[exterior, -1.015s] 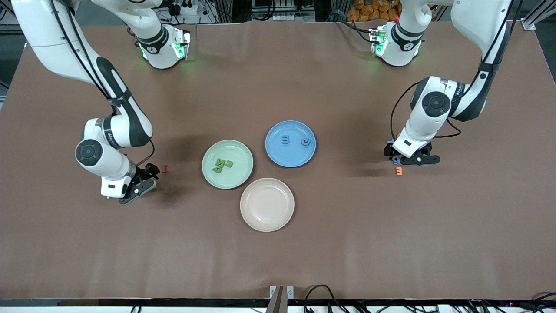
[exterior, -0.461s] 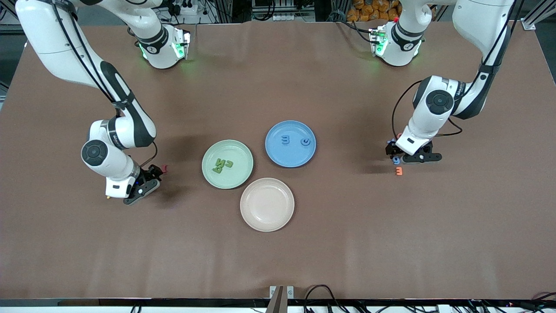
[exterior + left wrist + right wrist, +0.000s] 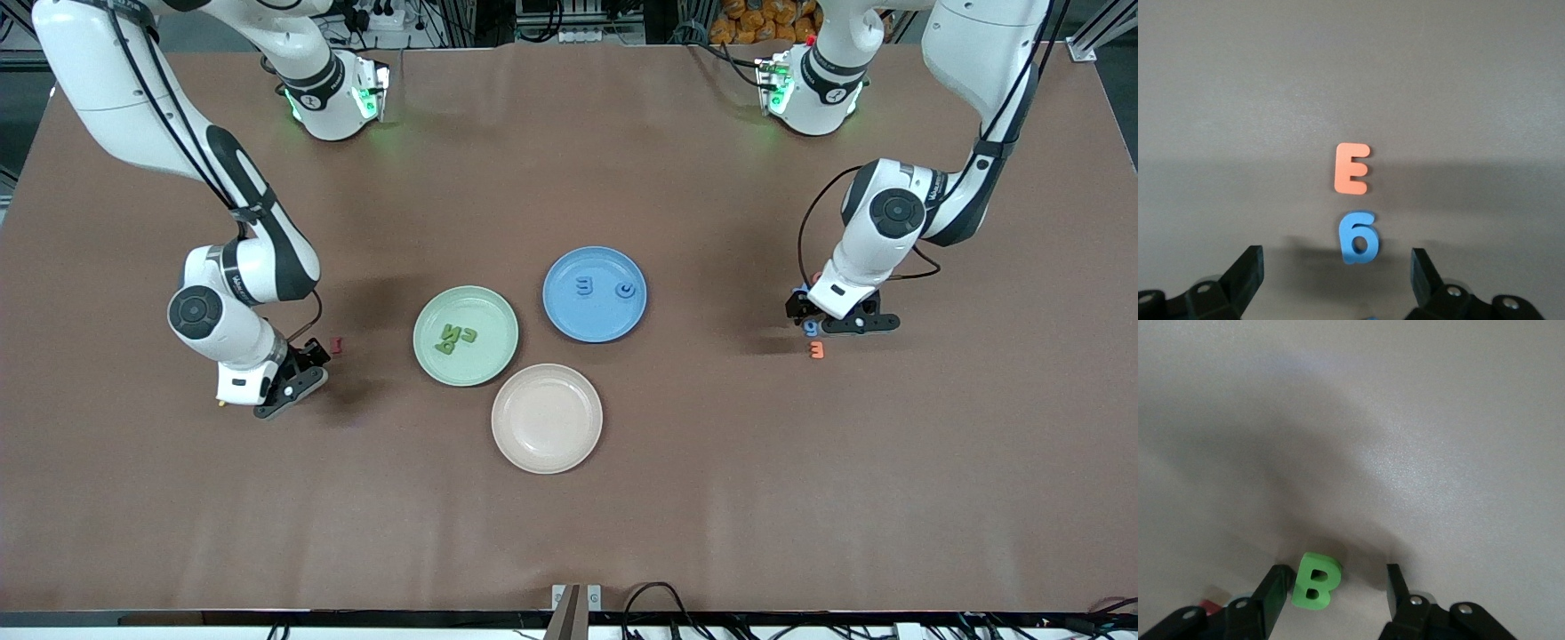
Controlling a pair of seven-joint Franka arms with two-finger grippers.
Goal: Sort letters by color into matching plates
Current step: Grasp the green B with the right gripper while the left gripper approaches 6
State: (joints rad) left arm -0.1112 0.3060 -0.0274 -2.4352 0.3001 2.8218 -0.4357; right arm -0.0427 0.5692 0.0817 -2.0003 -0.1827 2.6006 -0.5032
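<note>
My right gripper (image 3: 307, 357) is low over the table toward the right arm's end, open, with a green letter B (image 3: 1315, 581) lying between its fingers (image 3: 1275, 592) and touching one of them. My left gripper (image 3: 807, 313) is low over the table toward the left arm's end, wide open, just short of a blue 6 (image 3: 1358, 238), which also shows in the front view (image 3: 810, 327). The mint green plate (image 3: 480, 307) holds three green letters (image 3: 455, 338). The blue plate (image 3: 596, 265) holds two blue letters (image 3: 583, 285).
An orange E (image 3: 1351, 169) lies just past the blue 6, nearer the front camera (image 3: 816, 350). A small red piece (image 3: 336, 344) lies beside my right gripper. A beige-pink plate (image 3: 546, 444) sits nearer the front camera than the other two plates.
Both grippers have shifted only slightly and stay low over the table. The blue 6 still shows right at the left hand's fingers in the front view.
</note>
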